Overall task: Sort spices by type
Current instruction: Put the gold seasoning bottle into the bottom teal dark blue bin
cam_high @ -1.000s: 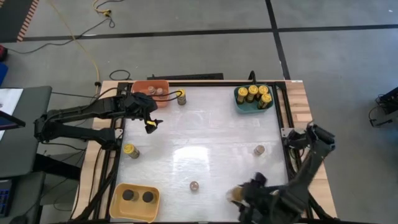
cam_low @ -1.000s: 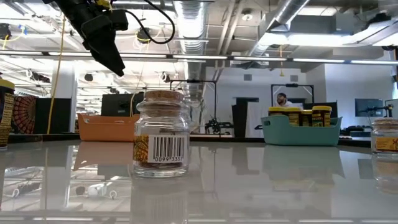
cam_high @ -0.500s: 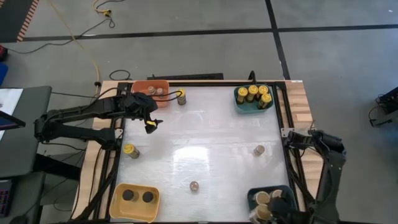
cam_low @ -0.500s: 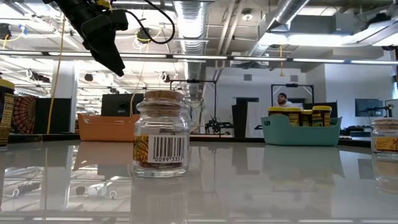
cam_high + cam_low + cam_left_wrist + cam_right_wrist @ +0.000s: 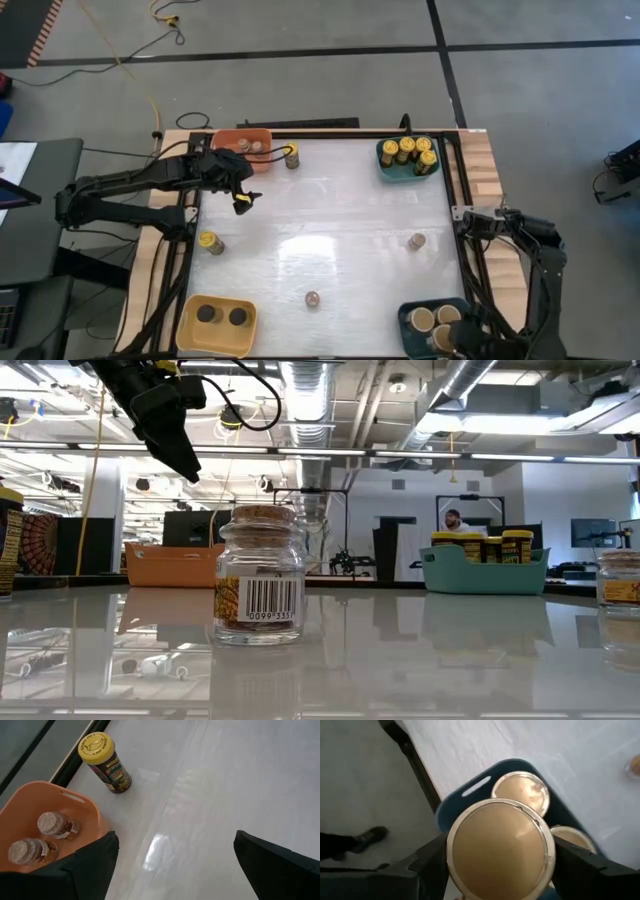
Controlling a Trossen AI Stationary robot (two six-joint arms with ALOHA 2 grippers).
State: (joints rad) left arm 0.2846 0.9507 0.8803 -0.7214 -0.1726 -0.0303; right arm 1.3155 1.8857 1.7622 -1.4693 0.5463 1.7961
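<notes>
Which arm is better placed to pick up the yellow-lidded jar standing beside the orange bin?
The left. Its open left gripper hovers near the yellow-lidded jar by the orange bin. The right gripper holds a tan-lidded jar over the dark teal bin.

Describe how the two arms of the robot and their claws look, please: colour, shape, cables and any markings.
Both arms are dark, nearly black, built of slim jointed segments. The left arm carries thin black cables that loop along it, and its left claw shows a small yellow mark near the tip. Its two fingers are flat, matte black wedges. The right arm looks bulkier at its joints; the fingers of the right claw are equally black.
</notes>
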